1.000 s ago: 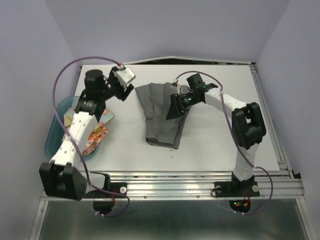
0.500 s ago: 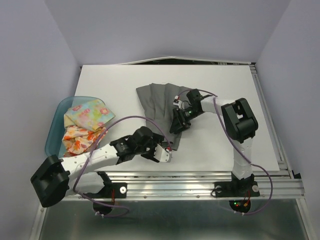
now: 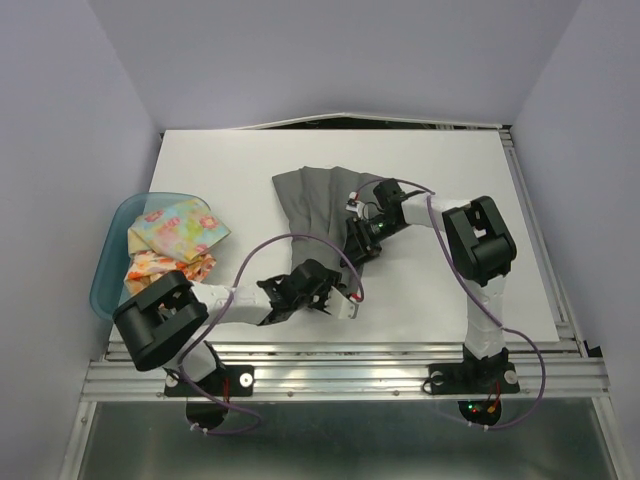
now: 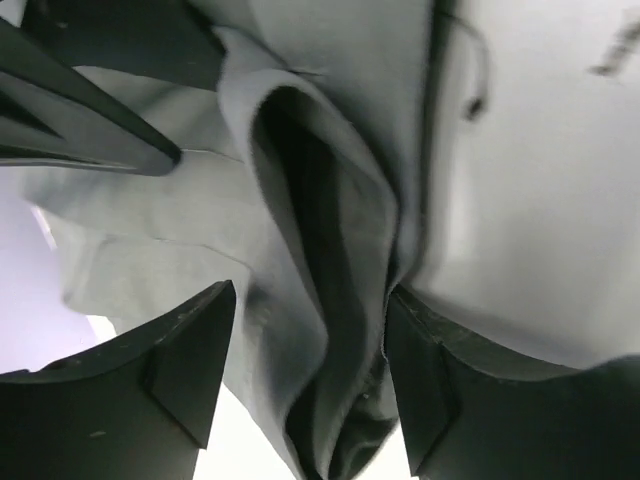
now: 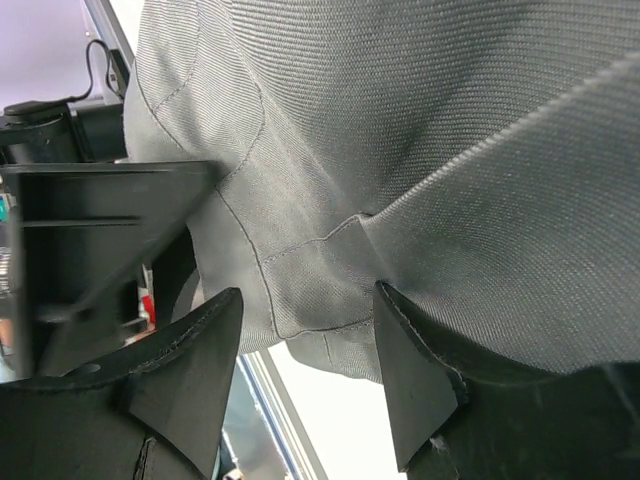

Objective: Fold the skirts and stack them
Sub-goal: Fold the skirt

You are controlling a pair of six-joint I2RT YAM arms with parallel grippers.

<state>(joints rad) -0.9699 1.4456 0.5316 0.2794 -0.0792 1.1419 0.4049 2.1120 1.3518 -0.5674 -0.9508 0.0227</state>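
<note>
Grey skirt hem inside spread left hand and right hand

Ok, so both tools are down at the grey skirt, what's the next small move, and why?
Probably shut the left tool on the grey skirt: its wrist view shows a raised fold of cloth sitting between open jaws, not yet pinched. The right tool also straddles the skirt's edge with jaws apart, so it likely closes too before any lift.

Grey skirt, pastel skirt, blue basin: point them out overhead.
grey skirt (image 3: 312, 198), top external view, far panel.
pastel skirt (image 3: 178, 227), top external view, folded top.
blue basin (image 3: 101, 280), top external view, left rim.
</note>
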